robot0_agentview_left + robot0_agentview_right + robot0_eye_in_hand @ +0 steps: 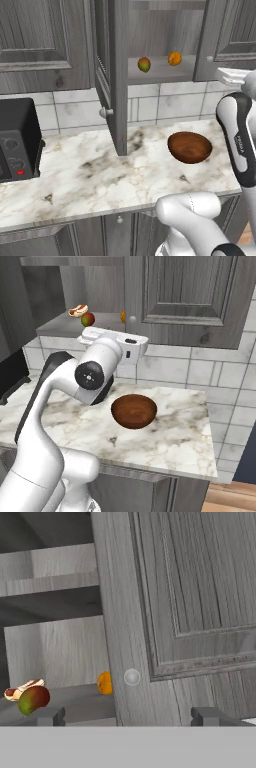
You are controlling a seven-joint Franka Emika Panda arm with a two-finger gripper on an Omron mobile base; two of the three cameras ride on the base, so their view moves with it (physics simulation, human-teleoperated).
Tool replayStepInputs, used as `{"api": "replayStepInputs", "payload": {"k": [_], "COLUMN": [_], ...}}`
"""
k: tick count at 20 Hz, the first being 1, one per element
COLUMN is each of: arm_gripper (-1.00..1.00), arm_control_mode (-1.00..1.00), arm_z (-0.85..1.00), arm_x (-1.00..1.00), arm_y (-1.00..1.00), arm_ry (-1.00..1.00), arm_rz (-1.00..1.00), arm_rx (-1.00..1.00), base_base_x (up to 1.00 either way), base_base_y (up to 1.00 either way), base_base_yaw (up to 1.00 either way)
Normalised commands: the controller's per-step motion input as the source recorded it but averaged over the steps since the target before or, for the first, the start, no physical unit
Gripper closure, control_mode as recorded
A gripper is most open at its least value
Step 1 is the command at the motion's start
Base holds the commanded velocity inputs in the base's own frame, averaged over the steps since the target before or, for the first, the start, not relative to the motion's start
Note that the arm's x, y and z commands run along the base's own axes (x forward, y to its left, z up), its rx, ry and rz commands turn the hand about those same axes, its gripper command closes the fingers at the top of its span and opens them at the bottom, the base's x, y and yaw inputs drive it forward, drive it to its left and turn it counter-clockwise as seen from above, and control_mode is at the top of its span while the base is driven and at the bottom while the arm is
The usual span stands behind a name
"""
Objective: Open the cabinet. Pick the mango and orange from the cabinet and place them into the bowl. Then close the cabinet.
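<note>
Even, soft rendered light, no strong src. Faint shadow under glossy dark reddish-brown wooden bowl (pixel 189 147) on white marble countertop (pixel 90 175). Grey wood-grain cabinet (pixel 165 602) interior dimmer. Hand view slightly soft; no glare, no edge distortion.

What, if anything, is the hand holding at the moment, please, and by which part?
Nothing. The hand is open, its fingertips apart, facing the cabinet's right door. The mango and orange sit on the shelf.
</note>
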Motion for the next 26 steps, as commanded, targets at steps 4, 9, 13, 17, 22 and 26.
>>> {"api": "replayStepInputs", "payload": {"k": [4, 9, 13, 17, 22, 26], "arm_gripper": [-1.00, -1.00, -1.00, -1.00, -1.00, -1.00], "arm_control_mode": [-1.00, -1.00, -1.00, -1.00, -1.00, -1.00], "arm_z": [-0.09, -0.12, -0.01, -0.01, 0.00, 0.00], "arm_x": [0.34, 0.33, 0.22, 0.18, 0.08, 0.00], "arm_y": [0.00, 0.00, -0.05, -0.05, 0.00, -0.01], "arm_ry": [0.00, 0.02, 0.02, 0.02, 0.05, 0.00], "arm_rz": [0.00, 0.00, 0.00, -0.01, 0.00, 0.00], "arm_rx": [0.00, 0.00, 0.00, 0.00, 0.00, 0.00], "base_base_x": [0.00, 0.00, 0.00, 0.00, 0.00, 0.00], "base_base_y": [0.00, 0.00, 0.00, 0.00, 0.00, 0.00], "base_base_yaw": [0.00, 0.00, 0.00, 0.00, 0.00, 0.00]}}
